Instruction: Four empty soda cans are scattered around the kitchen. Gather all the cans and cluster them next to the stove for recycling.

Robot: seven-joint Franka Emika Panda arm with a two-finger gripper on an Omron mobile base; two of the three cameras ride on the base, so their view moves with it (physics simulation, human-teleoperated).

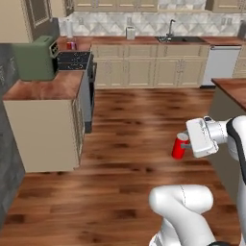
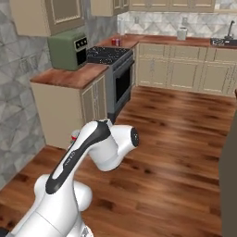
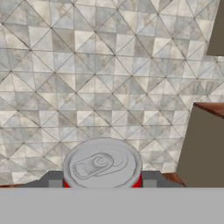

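The claw (image 1: 185, 144) is clamped on a red soda can (image 1: 179, 146) and holds it upright in the air above the wooden floor (image 1: 134, 125). In the hand view, the silver top of this can (image 3: 102, 164) sits between the two dark fingertips (image 3: 54, 180), with a tiled wall (image 3: 96, 74) behind it. From the claw, the stove (image 1: 74, 61) is far away at about 10 o'clock, between two parts of the desk (image 1: 45, 89). A second red can (image 1: 71, 45) stands on the desk just beyond the stove, and a green toaster oven (image 1: 36, 57) stands on the near side of the stove.
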